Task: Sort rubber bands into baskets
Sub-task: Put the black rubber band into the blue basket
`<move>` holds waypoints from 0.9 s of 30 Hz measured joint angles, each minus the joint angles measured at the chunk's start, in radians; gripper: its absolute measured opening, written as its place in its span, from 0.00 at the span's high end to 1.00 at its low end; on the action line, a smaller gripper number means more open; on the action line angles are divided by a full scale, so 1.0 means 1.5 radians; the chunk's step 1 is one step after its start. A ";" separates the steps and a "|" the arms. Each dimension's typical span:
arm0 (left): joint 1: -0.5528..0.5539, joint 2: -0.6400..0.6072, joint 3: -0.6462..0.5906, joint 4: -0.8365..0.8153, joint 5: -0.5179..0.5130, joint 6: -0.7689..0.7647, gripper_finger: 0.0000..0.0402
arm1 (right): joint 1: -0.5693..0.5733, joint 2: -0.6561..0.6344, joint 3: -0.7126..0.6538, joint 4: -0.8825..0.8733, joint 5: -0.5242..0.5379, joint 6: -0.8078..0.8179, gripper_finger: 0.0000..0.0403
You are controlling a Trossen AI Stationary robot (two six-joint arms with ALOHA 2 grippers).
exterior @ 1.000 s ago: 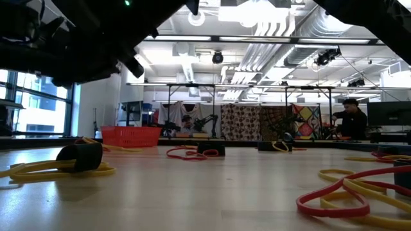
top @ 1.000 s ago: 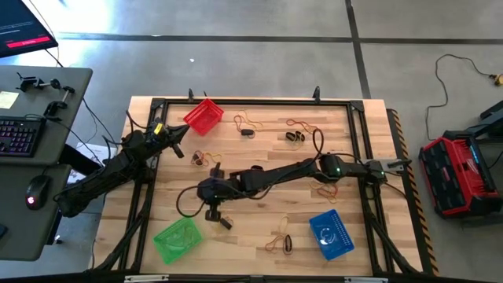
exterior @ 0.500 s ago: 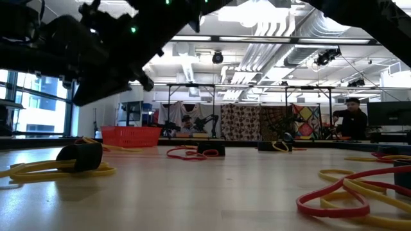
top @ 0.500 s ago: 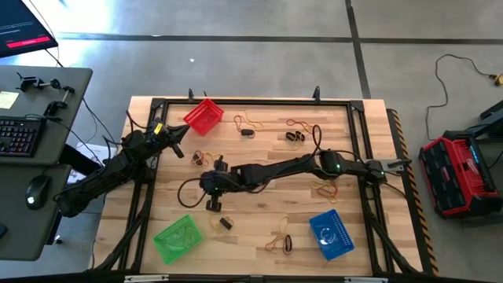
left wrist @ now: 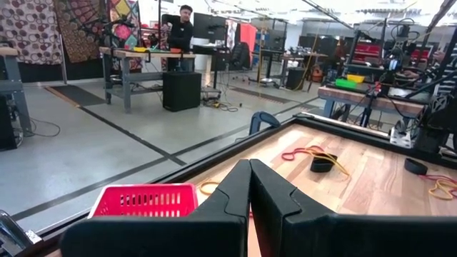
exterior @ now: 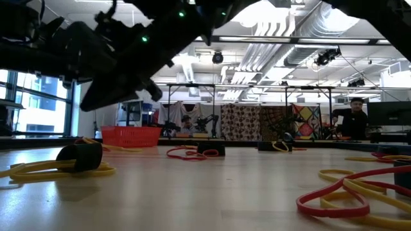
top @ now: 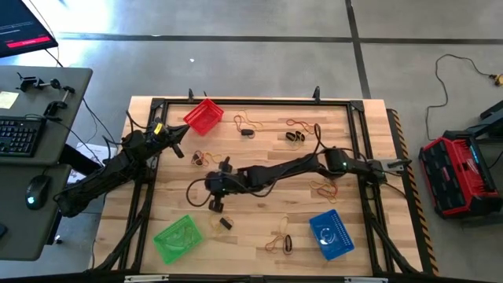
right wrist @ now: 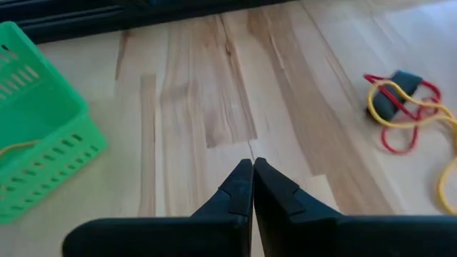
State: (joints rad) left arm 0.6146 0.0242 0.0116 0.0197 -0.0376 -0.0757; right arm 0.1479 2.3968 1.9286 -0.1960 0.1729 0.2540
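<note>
Wooden plank surface (top: 259, 118), black frame around edge. Red basket (top: 203, 115) upper left of frame, green basket (top: 178, 240) lower left, blue basket (top: 331, 233) lower right. Rubber bands (top: 294, 131) scattered in clusters. Right hand (top: 214, 205) left of centre, empty, fingers pressed closed. Left hand (top: 180, 149) beside red basket, closed, empty. Grey concrete floor (top: 259, 47) around; desk with keyboard (top: 17, 135) far left.
</note>
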 joint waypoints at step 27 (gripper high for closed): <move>0.000 0.000 0.000 -0.001 0.000 0.000 1.00 | -0.003 -0.342 -0.547 0.311 0.135 0.107 1.00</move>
State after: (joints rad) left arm 0.6147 0.0242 0.0116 0.0189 -0.0376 -0.0757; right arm 0.1427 1.8841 1.1085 0.2706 0.3751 0.4145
